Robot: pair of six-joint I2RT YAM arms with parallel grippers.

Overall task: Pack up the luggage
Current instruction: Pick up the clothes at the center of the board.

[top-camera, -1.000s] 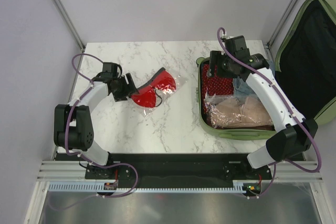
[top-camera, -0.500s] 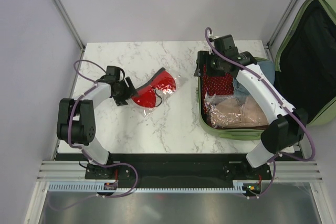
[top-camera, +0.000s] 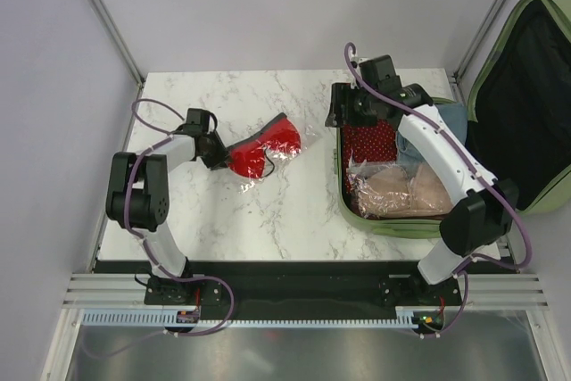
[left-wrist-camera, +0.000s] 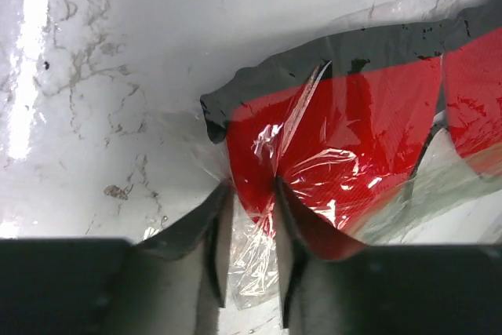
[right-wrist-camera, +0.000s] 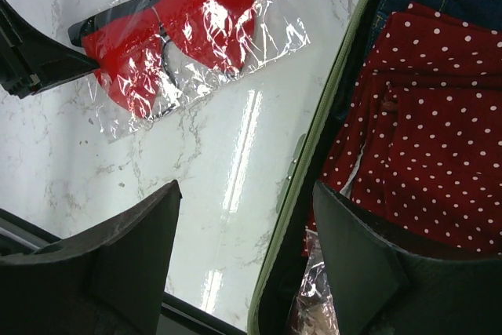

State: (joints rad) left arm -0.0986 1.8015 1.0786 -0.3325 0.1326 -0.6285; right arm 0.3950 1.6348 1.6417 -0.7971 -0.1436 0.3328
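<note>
The luggage is a sage-green suitcase lying open at the table's right, its black-lined lid leaning up to the right. A red and black garment in a clear plastic bag lies on the marble left of centre. My left gripper is at the bag's left end. In the left wrist view its jaws are pinched on the bag, with film and red fabric between them. My right gripper hovers open over the suitcase's left rim, holding nothing.
Inside the suitcase lie a red polka-dot cloth, a bagged beige garment and blue denim. Grey walls and metal posts close in the table at the back and sides. Bare marble lies between the bag and the suitcase.
My left gripper slid onto the bag's left end and closed on it. My right gripper swung left from over the suitcase's contents to its left rim, staying open.
</note>
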